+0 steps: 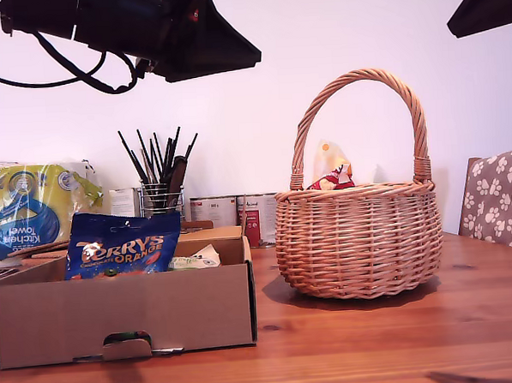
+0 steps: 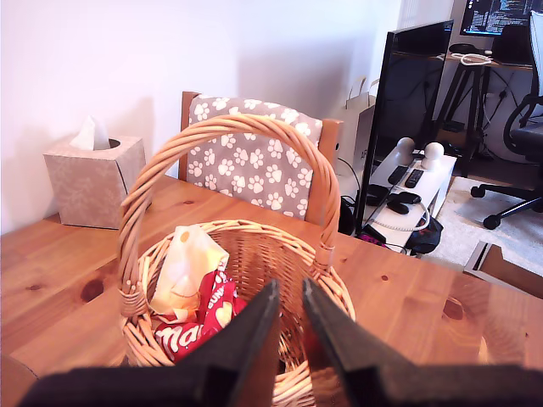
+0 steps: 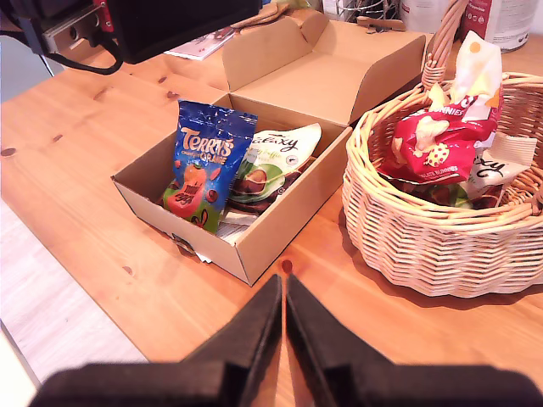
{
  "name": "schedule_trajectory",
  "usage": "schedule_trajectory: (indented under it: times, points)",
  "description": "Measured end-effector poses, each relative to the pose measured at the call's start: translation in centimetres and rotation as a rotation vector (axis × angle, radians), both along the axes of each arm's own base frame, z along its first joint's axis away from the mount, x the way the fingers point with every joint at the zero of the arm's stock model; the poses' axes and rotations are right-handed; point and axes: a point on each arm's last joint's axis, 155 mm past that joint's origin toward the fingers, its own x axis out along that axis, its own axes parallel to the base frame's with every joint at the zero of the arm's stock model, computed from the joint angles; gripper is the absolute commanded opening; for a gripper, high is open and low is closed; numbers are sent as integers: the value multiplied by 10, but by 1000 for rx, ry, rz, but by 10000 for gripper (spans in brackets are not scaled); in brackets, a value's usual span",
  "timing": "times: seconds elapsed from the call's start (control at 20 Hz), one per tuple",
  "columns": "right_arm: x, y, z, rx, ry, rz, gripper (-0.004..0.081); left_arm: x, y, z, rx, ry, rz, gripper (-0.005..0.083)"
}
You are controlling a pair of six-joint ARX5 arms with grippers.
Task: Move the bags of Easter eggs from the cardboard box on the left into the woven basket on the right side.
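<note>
Two bags still lie in the cardboard box (image 3: 254,246): the dark blue Terry's Orange pouch (image 3: 206,163), leaning upright, and the white-green pouch (image 3: 273,161) just beside it. The wicker basket (image 3: 441,246) already holds a red pouch (image 3: 428,148) and a pale yellow one (image 2: 188,264).

My second gripper (image 3: 283,292) hangs high above the table in front of the box, its jaws almost touching and empty. My first gripper (image 2: 291,298) hovers over the basket, jaws a little apart, holding nothing.

I judge the next pick is the blue pouch. Glossy film is slippery and crinkles, so it is better to pinch the flat sealed top edge. The arched handle (image 2: 225,136) is stiff, so the drop must pass beside it.
</note>
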Motion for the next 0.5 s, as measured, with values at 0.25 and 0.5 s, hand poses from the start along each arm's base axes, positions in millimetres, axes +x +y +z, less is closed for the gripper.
schedule_trajectory:
  times: [0.25, 0.5]
  points:
    - [1, 0, 0, 1, 1, -4, -11, -2, 5, -25, 71, 99, 16, 44]
    - [1, -1, 1, 20, 17, -17, -11, -3, 5, -27, 75, 106, 14, 42]
